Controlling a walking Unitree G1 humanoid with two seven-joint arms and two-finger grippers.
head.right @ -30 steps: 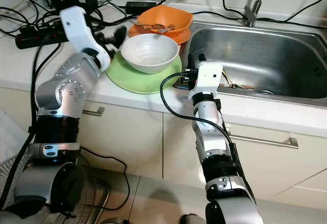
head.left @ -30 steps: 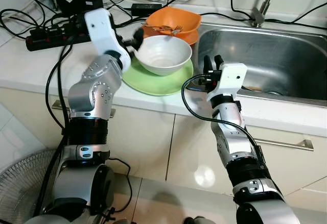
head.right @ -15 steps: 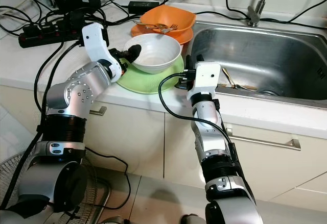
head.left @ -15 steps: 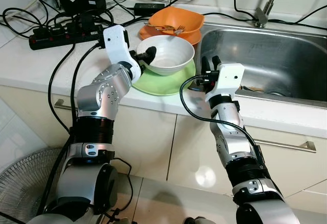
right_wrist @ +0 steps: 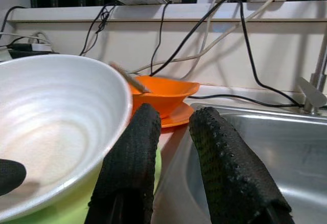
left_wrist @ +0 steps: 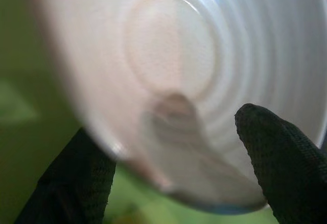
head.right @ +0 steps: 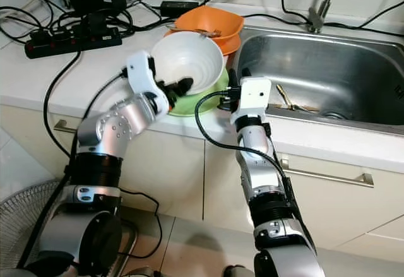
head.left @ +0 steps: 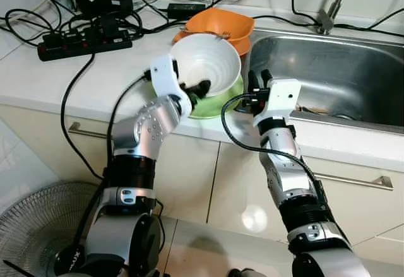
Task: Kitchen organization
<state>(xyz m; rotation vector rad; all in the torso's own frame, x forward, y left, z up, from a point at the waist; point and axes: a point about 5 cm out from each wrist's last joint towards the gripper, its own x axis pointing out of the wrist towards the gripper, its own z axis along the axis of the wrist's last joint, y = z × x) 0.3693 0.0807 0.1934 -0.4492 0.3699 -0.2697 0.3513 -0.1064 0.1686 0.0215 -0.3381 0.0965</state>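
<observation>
1. One white bowl [head.left: 206, 64] is seen tipped up on its edge over the green plate [head.left: 218, 102], its open mouth turned toward the robot and its low rim resting near the plate.
2. One green plate is set on the white tabletop [head.left: 76, 78], just left of the sink [head.left: 328, 75].
3. Two orange dishes are stacked behind the white bowl: an orange bowl [head.left: 228, 23] on an orange plate [head.right: 231, 43], with cutlery laid across the bowl's rim.
4. The left hand [head.left: 196, 91] is clamped on the low rim of the white bowl; in the left wrist view one finger [left_wrist: 278, 165] is seen inside the bowl and the other [left_wrist: 76, 180] outside it, under the rim.
5. The left arm is bent up from below the tabletop edge, with its wrist angled toward the sink.
6. The right hand [head.left: 259, 78] is held about level at the front left corner of the sink, just right of the green plate, its two fingers [right_wrist: 130, 168] pointed forward with a narrow gap between them and nothing held.
7. One black power strip [head.left: 82, 40] with many black cables is laid at the back left of the tabletop.
8. One fan [head.left: 38, 226] is stood on the floor at the lower left.
</observation>
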